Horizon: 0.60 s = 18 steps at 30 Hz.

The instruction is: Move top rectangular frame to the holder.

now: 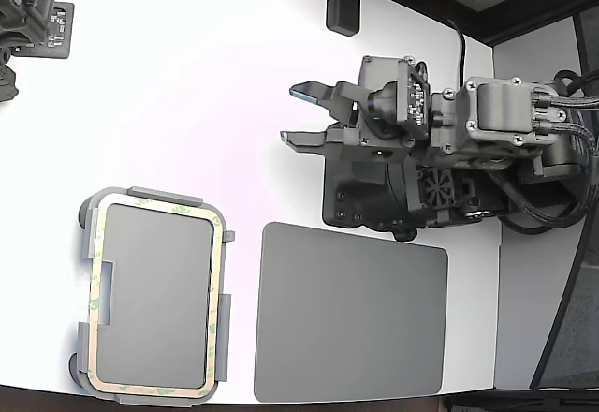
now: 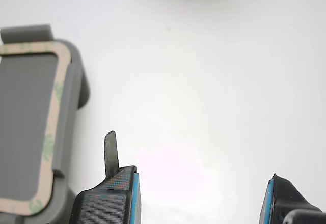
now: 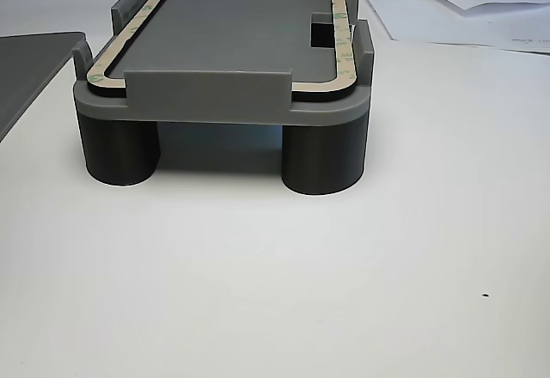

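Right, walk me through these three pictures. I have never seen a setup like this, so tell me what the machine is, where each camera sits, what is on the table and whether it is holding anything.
The dark machine is a robot arm, and the gripper at its end works like a hand. The exterior view looks straight down on the white table. The wrist view comes from a camera riding on the arm, so the two jaws show at its edge. The other view sits low on the table, looking sideways.

On the table stands the holder, a grey tray on round feet. The beige frame, a thin hollow outline, already lies in it. Beside it, to the exterior view's right, lies a flat dark grey mat.

The jaws stand open and hold nothing, well apart from the holder.
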Motion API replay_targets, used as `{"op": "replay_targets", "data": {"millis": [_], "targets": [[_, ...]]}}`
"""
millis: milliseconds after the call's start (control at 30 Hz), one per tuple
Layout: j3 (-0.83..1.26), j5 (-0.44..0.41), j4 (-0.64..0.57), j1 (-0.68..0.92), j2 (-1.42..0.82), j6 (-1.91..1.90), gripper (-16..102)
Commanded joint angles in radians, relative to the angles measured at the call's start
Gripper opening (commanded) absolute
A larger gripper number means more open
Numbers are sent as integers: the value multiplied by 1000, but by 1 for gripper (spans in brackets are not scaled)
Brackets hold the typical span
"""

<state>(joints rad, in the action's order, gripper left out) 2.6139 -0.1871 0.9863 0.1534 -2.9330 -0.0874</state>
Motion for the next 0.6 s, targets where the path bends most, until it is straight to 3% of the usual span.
{"op": "replay_targets", "data": {"millis": [0,300,567], "targets": [[-23,-2,-11,-12,-18,2,100],[-46,2,-25,-15,78,-2,100],[-15,-26,-17,-17,14,-26,100]]}}
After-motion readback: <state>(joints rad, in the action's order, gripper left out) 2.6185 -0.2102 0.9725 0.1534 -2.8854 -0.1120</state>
